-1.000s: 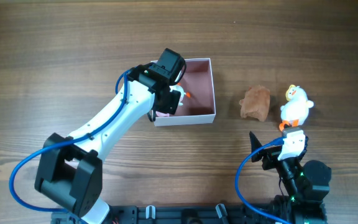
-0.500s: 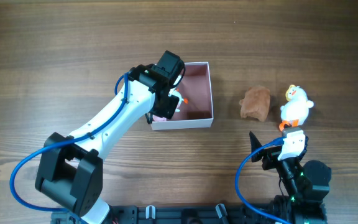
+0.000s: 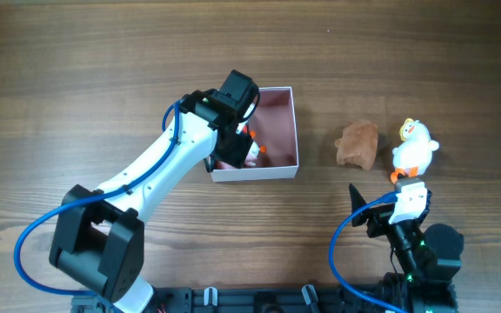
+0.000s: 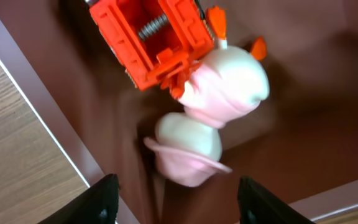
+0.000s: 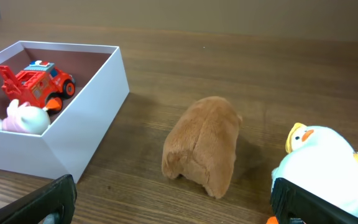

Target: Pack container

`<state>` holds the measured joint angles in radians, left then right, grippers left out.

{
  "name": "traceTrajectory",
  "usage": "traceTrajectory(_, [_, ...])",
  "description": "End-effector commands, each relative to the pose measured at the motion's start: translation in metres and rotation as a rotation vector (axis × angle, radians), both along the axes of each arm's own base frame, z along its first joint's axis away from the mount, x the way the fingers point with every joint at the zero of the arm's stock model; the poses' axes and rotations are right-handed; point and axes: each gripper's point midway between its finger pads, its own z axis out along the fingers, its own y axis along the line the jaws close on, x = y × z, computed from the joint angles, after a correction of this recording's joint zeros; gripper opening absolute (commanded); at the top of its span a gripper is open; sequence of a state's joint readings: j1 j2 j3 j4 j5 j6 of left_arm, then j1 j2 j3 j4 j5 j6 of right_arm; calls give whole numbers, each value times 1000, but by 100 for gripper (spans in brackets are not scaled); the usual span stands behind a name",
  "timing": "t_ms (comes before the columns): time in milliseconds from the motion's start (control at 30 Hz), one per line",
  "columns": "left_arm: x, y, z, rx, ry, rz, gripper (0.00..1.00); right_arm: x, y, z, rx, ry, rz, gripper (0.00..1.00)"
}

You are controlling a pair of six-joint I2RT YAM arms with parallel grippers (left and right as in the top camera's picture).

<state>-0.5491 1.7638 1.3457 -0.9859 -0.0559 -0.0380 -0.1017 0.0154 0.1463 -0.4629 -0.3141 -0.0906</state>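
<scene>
Overhead: the container (image 3: 276, 172) sits about mid-table, white card walls with a dusty pink inside. Your left gripper (image 3: 243, 144) hangs over its left half, but the wrist hides the fingers from up here. The toys that are still out lie toward the right edge: a brown plush toy (image 3: 357, 143), then a white plush bird (image 3: 414, 148) just beside it. Your right gripper (image 3: 365, 211) is parked near the front edge. Both toys lie just beyond it toward the far edge, so I'd say that arm is clearly the nearer one.

Left wrist: the fingers are apart and holding nothing. Below them, on the box floor, lie a hard red plastic fire truck (image 4: 157, 37) with a metal spring showing, and a smooth pink-and-white toy (image 4: 210, 118) touching it.

Right wrist: the fingers are spread wide and empty. The brown plush (image 5: 202, 144) lies dead ahead between them. It's fuzzy and loaf-shaped, with its long axis running away from the camera, so the jaws would straddle its narrow width. The rounded bird (image 5: 319, 163) sits at the right fingertip, and the box is off to the left.
</scene>
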Motion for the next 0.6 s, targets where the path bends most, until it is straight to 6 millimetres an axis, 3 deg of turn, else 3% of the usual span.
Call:
traceTrajectory(0, [9, -5, 4, -12, -38, -9, 60, 0, 2, 2, 17, -7, 7, 100])
traceTrajectory(100, [23, -14, 25, -47, -96, -6, 61, 0, 2, 2, 17, -7, 7, 100])
traceTrajectory(233, [58, -16, 73, -140, -215, 130, 68, 0, 2, 2, 17, -6, 7, 100])
traceTrajectory(300, [78, 11, 84, -188, -235, 339, 68, 0, 2, 2, 17, -7, 7, 100])
traceTrajectory(433, [100, 76, 84, -219, -229, 612, 67, 0, 2, 2, 17, -6, 7, 100])
traceTrajectory(467, [105, 91, 85, -243, -228, 650, 60, 0, 2, 2, 17, -7, 7, 100])
traceTrajectory(500, [107, 101, 85, -268, -216, 676, 47, 0, 2, 2, 17, -6, 7, 100])
traceTrajectory(567, [108, 108, 86, -373, -161, 704, 35, 0, 2, 2, 17, -7, 7, 99])
